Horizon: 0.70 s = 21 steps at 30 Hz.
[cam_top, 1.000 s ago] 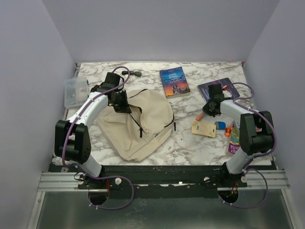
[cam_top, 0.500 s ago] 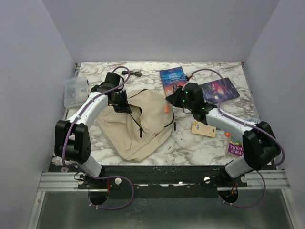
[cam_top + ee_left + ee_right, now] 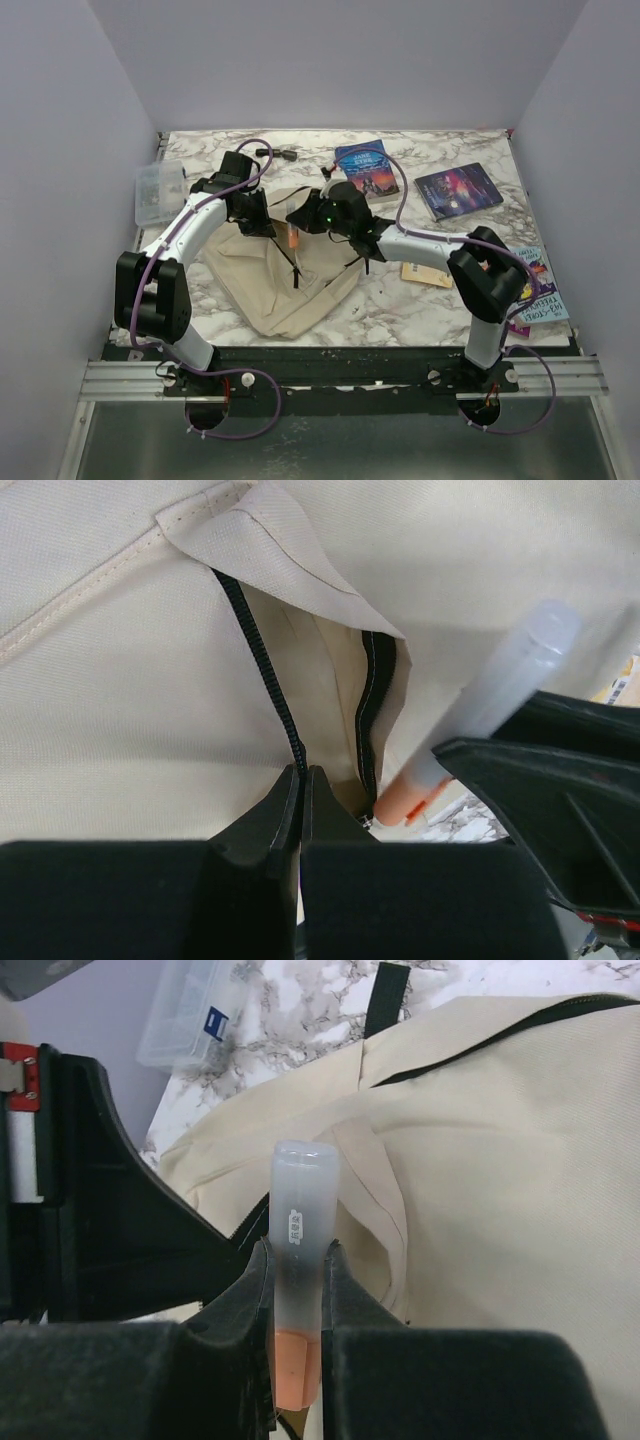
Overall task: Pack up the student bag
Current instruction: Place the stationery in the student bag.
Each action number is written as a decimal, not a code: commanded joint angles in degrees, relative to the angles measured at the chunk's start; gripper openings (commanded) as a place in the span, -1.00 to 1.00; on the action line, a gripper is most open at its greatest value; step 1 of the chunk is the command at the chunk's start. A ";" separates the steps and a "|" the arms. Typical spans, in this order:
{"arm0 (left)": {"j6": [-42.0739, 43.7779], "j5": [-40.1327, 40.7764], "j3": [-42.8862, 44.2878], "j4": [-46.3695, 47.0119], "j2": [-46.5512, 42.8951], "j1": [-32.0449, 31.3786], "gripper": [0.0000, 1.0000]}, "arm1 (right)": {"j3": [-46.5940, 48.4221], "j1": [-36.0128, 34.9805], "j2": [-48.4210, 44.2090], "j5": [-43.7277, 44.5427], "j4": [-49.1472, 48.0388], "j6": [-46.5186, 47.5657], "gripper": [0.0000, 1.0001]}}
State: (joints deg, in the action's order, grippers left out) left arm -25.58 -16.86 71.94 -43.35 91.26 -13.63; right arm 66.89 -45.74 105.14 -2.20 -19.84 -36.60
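Right tool [image 3: 297,1260] is clamped narrow on a translucent marker [image 3: 303,1210] with an orange end, poised over the student bag [image 3: 270,290], which lies flat on the left half of the marble surface [image 3: 400,310] with its zipped mouth parted only to a slit; left tool [image 3: 301,780] is pinched shut on the bag's zip edge, holding 1 lip of that opening. The main risk, as I judge it, is the narrow mouth: in the left wrist view the marker's orange end sits just beside the zip teeth, and released at this slant it could land on the canvas outside the slit and roll off onto the surface. The grip is on a smooth tube near its orange end, with most of the length sticking out, so a nudge against the flap could swivel it or let it slip. The 2 tools are very near each other, so a deeper reach might knock the left tool off its thin fold and let the mouth fall closed. Farther out lie a blue book [image 3: 366,170], a dark book [image 3: 458,190], a tan card [image 3: 425,272] and a clear box [image 3: 158,190]; the right arm, stretched across the surface, could brush the blue book or drag its cable over it
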 commanded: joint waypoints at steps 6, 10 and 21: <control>0.33 -0.85 0.13 0.73 -2.68 -0.43 -1.00 | 7.59 -2.25 8.29 -5.38 3.49 0.65 -0.78; 0.36 -0.91 0.04 0.81 -2.58 -0.43 -1.00 | 8.67 -2.67 8.91 -8.60 8.54 -0.49 -0.44; 0.27 -1.61 0.13 0.90 -2.57 -0.43 -1.00 | 9.49 1.01 2.18 -10.49 22.34 -1.19 0.26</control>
State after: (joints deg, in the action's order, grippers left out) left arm -25.56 -16.95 71.88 -43.42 90.85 -13.65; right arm 74.28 -46.83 110.48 -10.24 -4.47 -37.23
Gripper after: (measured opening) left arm 0.011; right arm 0.634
